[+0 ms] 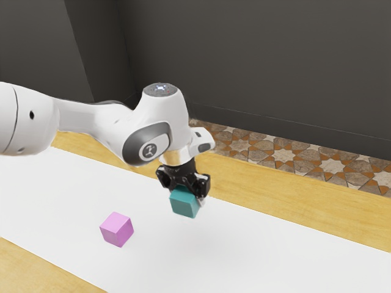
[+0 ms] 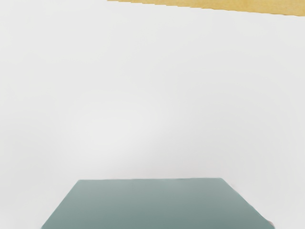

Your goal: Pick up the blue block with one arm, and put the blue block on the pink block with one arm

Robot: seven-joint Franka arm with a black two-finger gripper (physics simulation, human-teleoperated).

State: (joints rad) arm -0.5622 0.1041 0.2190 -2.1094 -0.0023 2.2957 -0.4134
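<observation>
A teal-blue block (image 1: 184, 204) hangs in the air above the white table surface, held between the black fingers of my gripper (image 1: 185, 194), which is shut on it. The wrist view shows the same blue block (image 2: 157, 205) as a large teal face just under my hand. A pink block (image 1: 116, 229) rests on the white surface, lower and toward the exterior view's left of the held block, well apart from it.
The white mat (image 1: 256, 250) lies on a wooden table (image 1: 293, 189) whose tan border runs along the far side and the near left corner. A patterned floor (image 1: 293, 152) and dark walls lie beyond. The tan edge (image 2: 214, 7) also appears past the mat.
</observation>
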